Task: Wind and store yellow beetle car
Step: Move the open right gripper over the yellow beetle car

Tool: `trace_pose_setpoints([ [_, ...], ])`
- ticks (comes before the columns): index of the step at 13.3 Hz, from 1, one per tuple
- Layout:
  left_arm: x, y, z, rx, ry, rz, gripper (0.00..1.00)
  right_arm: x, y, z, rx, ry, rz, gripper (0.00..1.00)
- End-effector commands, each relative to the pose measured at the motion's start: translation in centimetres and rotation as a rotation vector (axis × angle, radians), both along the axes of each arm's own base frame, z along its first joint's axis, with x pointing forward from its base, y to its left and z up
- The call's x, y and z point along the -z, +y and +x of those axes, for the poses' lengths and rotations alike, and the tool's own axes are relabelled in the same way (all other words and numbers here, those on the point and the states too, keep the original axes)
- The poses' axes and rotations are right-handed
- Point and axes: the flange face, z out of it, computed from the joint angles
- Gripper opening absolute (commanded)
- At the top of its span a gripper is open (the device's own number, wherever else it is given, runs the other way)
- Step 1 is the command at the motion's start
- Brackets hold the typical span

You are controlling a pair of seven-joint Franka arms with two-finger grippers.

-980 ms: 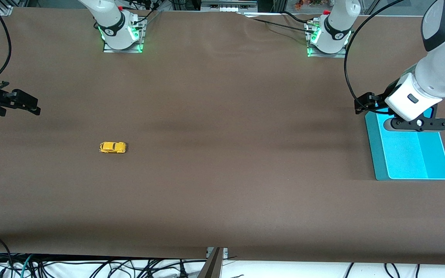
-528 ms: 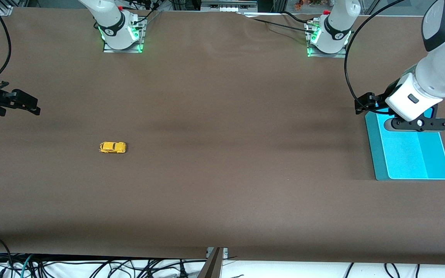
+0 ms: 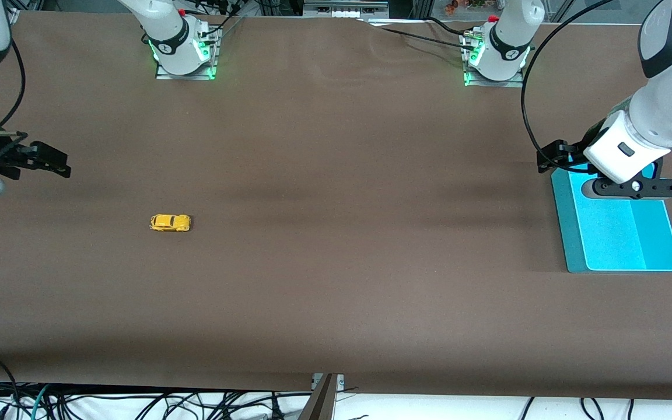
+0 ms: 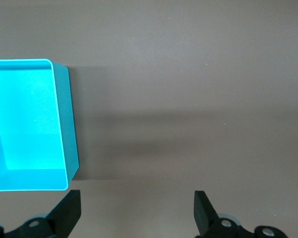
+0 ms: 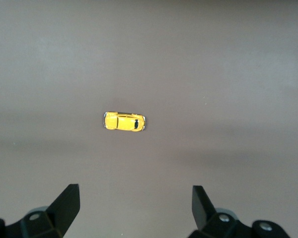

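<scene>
- The right end effector point(image 3: 50, 163) has edged toward the small glossy yellow beetle car point(image 3: 170, 223), fingers spread wide, empty.
- The left end effector point(image 4: 137, 210) waits, agape and empty, over the cyan plastic tray point(image 3: 622, 239).
- Risk: the tiny car could roll away if nudged off-centre.

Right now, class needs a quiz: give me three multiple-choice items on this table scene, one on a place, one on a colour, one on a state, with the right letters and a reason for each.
1. Where does the yellow beetle car sit?
A. In the tray
B. On the bare table, toward the right arm's end
C. Between a gripper's fingers

2. What colour is the tray?
A. Turquoise
B. Red
C. White

3. How do the right gripper fingers stand?
A. Shut on the car
B. Shut on nothing
C. Open, holding nothing

Answers:
1 B: the front view shows the car alone on the brown table, well apart from the tray.
2 A: both the front and left wrist views show a turquoise tray, under the open left gripper.
3 C: the right wrist view shows the two fingers spread wide, with the car on the table, untouched.
</scene>
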Motion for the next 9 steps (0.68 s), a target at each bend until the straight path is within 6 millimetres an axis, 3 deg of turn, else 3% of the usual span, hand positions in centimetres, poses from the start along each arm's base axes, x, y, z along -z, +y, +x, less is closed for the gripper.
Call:
trace_pose_setpoints([
  [1, -0.4, -0.1, 0.4, -0.004, -0.007, -0.014, 1.0, 1.6, 1.0, 0.2, -0.016, 0.048, 0.011, 1.0],
  [9, -0.4, -0.3, 0.4, -0.002, -0.005, -0.013, 1.0, 15.2, 5.1, 3.5, -0.297, 0.206, 0.014, 1.0],
])
